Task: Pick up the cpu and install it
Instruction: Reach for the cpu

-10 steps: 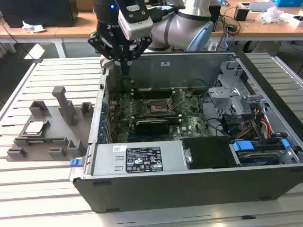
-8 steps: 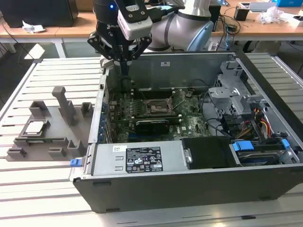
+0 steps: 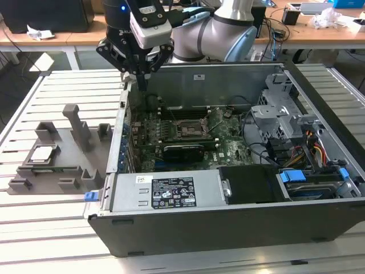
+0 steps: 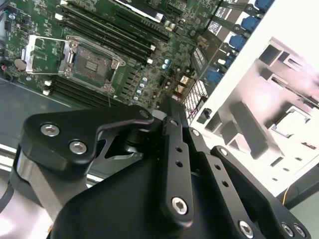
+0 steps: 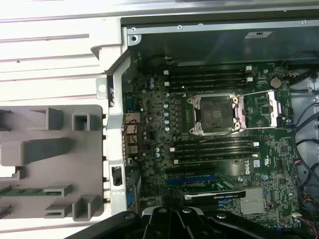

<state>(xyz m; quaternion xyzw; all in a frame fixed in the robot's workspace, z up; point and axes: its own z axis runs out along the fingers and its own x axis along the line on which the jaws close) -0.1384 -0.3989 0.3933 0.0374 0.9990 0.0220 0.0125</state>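
cpu (image 3: 43,154) in tray (image 3: 64,171) on slatted table (image 3: 51,228), jaws pressed together over computer case (image 3: 228,225), desks (image 3: 71,37) behind

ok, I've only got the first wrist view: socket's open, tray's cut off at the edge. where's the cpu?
Observer: The cpu lies flat on the grey tray, outside the case, at the exterior view's left.
Operator: and the claw relative to it?
Observer: The claw hangs over the case's edge on the tray side, well apart from the cpu.
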